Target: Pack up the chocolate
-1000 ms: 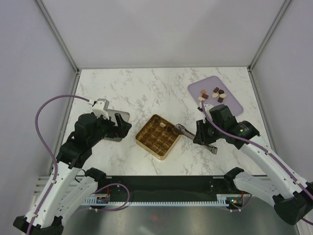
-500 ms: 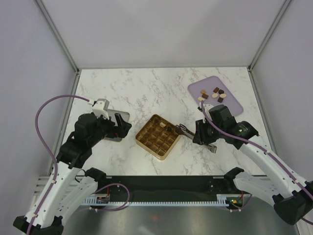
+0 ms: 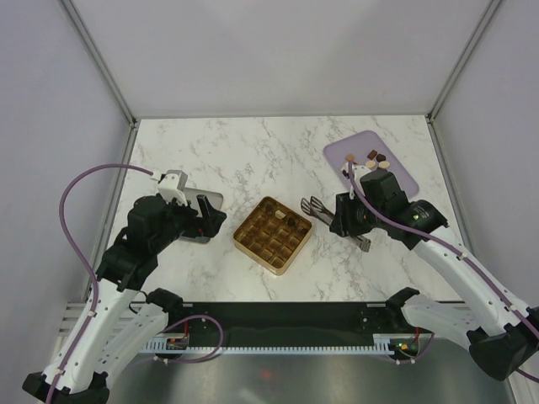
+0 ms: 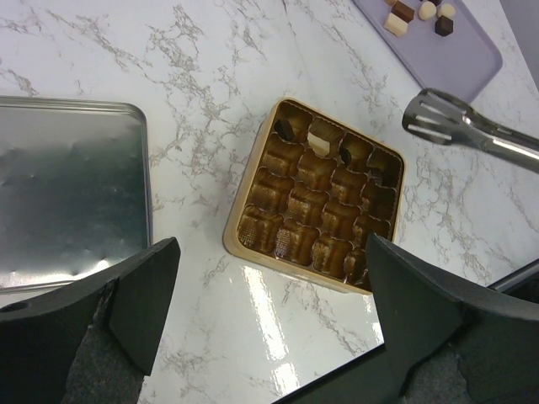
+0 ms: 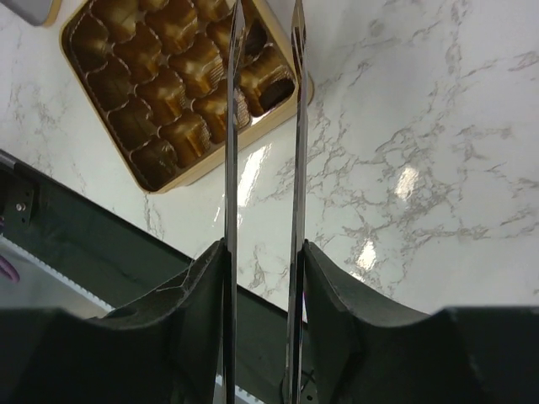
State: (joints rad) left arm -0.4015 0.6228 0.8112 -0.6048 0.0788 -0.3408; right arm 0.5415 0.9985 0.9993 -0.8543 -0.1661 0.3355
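The gold grid tray (image 3: 272, 236) lies mid-table and holds four chocolate pieces (image 4: 320, 139) in its far row, three dark and one cream. More chocolate pieces (image 3: 375, 157) lie on the purple board (image 3: 397, 179) at the back right, also in the left wrist view (image 4: 417, 12). My right gripper (image 3: 348, 220) is shut on metal tongs (image 3: 318, 209). Their tips hang just right of the tray, and I see nothing between the blades (image 5: 232, 151). My left gripper (image 3: 206, 220) is open and empty, left of the tray (image 4: 240, 202).
A flat silver tin piece (image 3: 205, 204) lies under my left gripper, also seen in the left wrist view (image 4: 72, 194). Cage posts and grey walls stand around the marble table. The black base rail runs along the near edge.
My right arm has swung the tongs back and away from the tray's right corner, toward the purple board. The left arm has not moved.
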